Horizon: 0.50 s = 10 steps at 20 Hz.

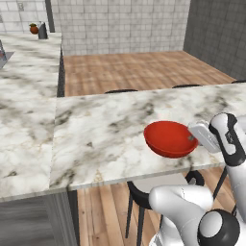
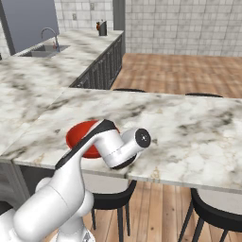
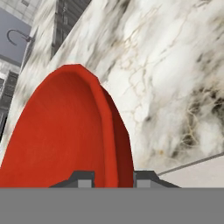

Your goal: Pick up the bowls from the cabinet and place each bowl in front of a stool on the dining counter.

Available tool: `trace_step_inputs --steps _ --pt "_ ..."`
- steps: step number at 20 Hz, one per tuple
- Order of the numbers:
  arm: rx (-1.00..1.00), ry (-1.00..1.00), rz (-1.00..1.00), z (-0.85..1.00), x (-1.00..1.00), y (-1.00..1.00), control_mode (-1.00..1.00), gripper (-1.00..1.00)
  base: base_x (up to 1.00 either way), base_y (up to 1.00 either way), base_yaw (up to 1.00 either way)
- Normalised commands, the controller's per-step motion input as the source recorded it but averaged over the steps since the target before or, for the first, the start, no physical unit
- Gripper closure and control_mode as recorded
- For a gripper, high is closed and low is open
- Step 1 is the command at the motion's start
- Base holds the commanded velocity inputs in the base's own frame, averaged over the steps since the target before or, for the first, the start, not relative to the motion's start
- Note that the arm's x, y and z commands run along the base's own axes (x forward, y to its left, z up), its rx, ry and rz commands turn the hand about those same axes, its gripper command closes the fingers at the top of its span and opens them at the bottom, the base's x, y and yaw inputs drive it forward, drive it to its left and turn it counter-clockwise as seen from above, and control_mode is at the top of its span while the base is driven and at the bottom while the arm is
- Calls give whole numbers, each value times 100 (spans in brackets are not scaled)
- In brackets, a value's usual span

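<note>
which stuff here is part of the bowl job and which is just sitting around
Part of the job:
- red bowl, held by its rim in the gripper
- dining counter
- stool under the counter's edge

Just sitting around:
- sink faucet
- dark container on the far worktop
- small red-orange item beside it

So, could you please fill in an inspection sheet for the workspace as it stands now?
Surface: long white marble dining counter with grey-brown veining, bare apart from the bowl.
Job's things: glossy red round bowl near the counter's front edge, whether resting on it or just above it I cannot tell; round black-rimmed stool beneath.
Clutter: dark container and small red-orange item on the far worktop.
Claw: claw shut on the bowl's rim, one finger on each side.
Cables: nothing seen.
Surroundings: wood floor, tiled walls, steel sink faucet on the far worktop.
</note>
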Motion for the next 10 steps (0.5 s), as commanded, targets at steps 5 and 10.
trace_step_inputs --steps 5,10 --pt "0 0 0 -22 10 0 -100 100 0 0 0" --pt "0 0 0 -18 19 -5 -100 100 0 0 0"
